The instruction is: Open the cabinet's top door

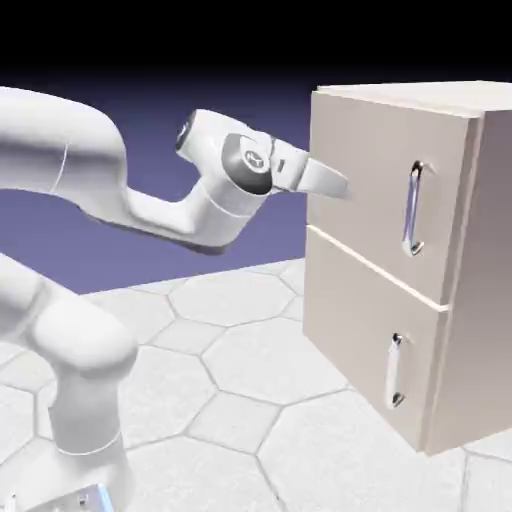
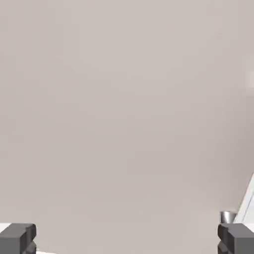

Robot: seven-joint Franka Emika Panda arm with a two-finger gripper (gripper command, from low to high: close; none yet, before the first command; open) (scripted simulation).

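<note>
Stands at the exterior view's right, on the pale hexagon-tiled surface (image 1: 230, 370): the cabinet (image 1: 470, 290), boxy and light beige, with the top door (image 1: 370, 190) shut flush against its front. Looks rigid throughout, a flat stiff panel, probably hinged at one side, though no hinge shows. Likely swings with steady resistance rather than lifts; nothing soft or fragile here. Best taken by the top handle (image 1: 414, 208), a vertical silver loop standing off the panel near its right edge. Smooth metal, so probably slippery unless pinched squarely across the bar. Pulling far from the hinge side should need the least effort, judging by where the bar sits.

Hangs at the panel's left part, well apart from that bar: the gripper (image 1: 335, 183), pointed at the door. Fingers (image 2: 18, 238) spread wide apart at the hand view's bottom corners, nothing between them, bare beige panel filling almost everything ahead. Just a small silver stub, maybe a handle end, at the lower right of that view.

Counted: one cabinet, two doors, two handles, with the lower handle (image 1: 396, 371) shorter, on the lower door (image 1: 360, 330). One arm (image 1: 90, 200), one gripper, two fingers.
</note>
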